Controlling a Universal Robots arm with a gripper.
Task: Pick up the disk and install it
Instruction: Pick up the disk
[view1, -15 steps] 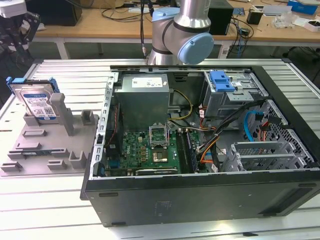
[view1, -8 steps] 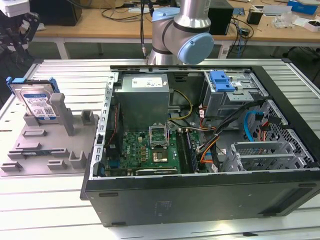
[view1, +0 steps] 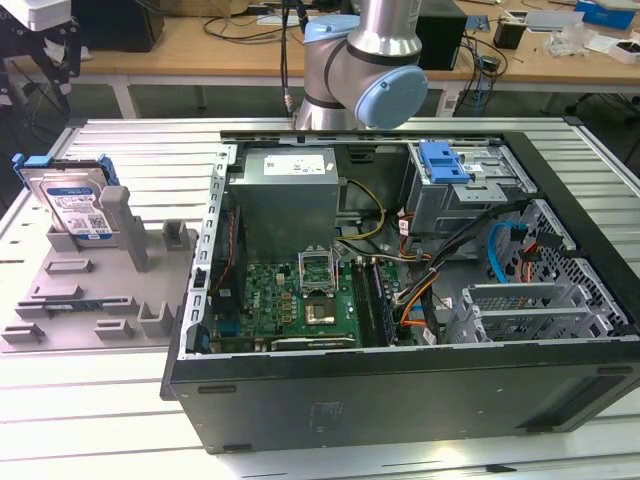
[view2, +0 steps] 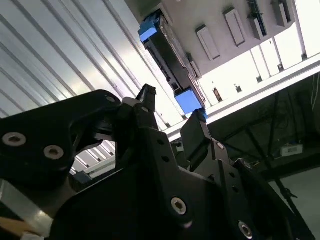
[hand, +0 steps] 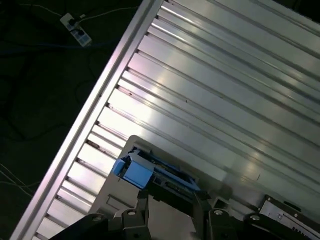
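Observation:
The disk (view1: 72, 203), a silver drive with a white-and-blue label in a blue carrier frame, stands on edge in a grey holder (view1: 90, 290) at the exterior view's left. In both wrist views I see it edge-on: a dark slab with blue ends (view2: 167, 52) (hand: 137, 171). My gripper (view2: 172, 112) (hand: 172, 202) hangs a short way off from the disk, aimed at it. Its black fingers (view2: 146, 96) are spread apart and nothing lies between them. They are not touching the disk.
An open computer case (view1: 400, 400) lies on the ribbed metal table (view1: 130, 150), with a metal drive cage topped by a blue bracket (view1: 445, 160) at its far right. The arm's base (view1: 370, 60) rises behind the case. The table's edge (hand: 100, 102) drops to dark floor.

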